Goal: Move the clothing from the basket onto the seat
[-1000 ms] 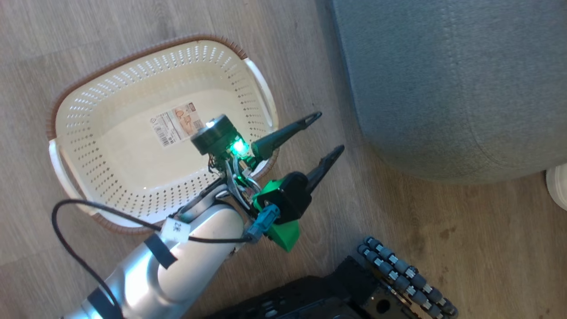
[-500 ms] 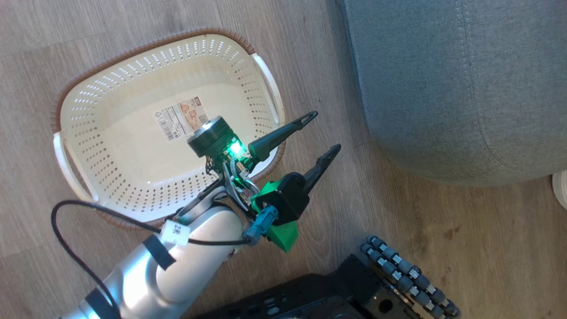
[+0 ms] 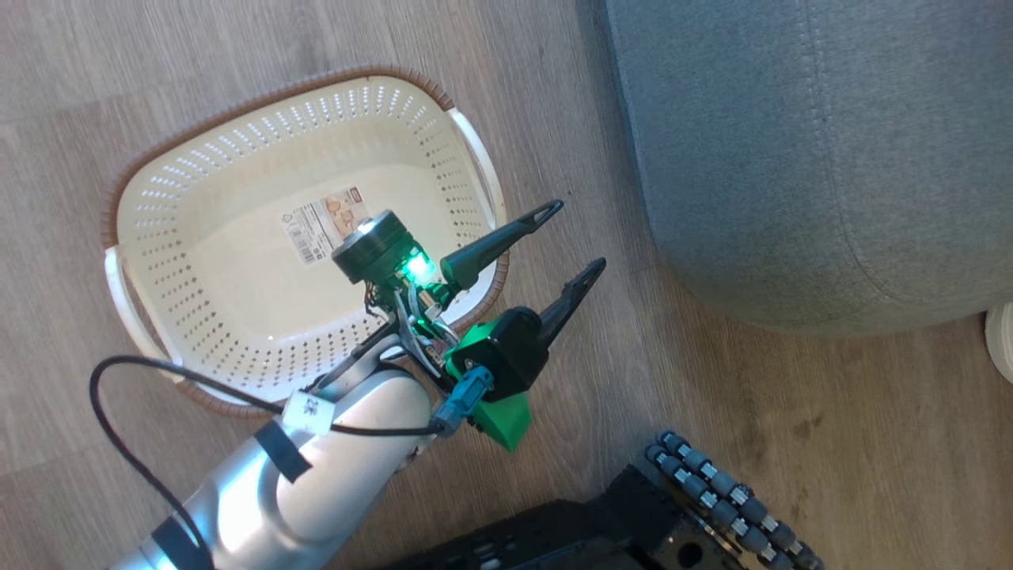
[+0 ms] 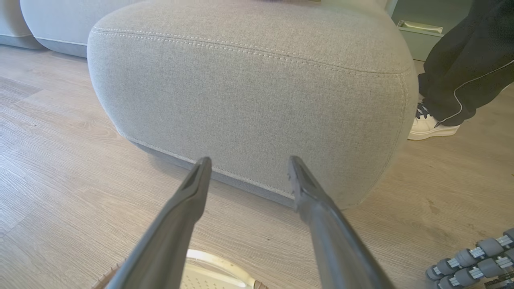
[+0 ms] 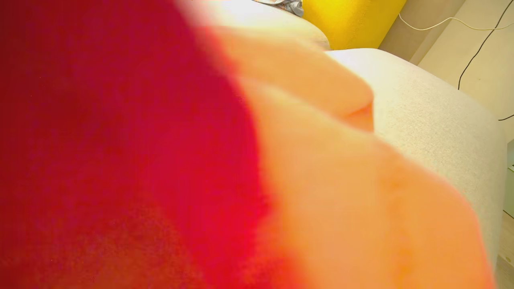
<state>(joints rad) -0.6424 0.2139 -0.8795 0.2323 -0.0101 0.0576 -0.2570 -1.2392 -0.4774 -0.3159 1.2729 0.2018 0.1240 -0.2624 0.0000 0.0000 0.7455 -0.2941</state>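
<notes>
Basket [image 3: 198, 206] lying diagonal, short end toward seat [image 3: 791, 158], left tool [image 3: 576, 236] spread

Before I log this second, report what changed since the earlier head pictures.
Nothing visibly moved, but the right gripper, outside the head view, has opened partway. The whole head view shifted slightly, so the camera moved, not the things. The left gripper stayed open and empty at the right rim of the basket, which still holds no clothing and sits beside the seat.

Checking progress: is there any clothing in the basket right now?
No: the basket has a bare floor apart from its paper label.
</notes>
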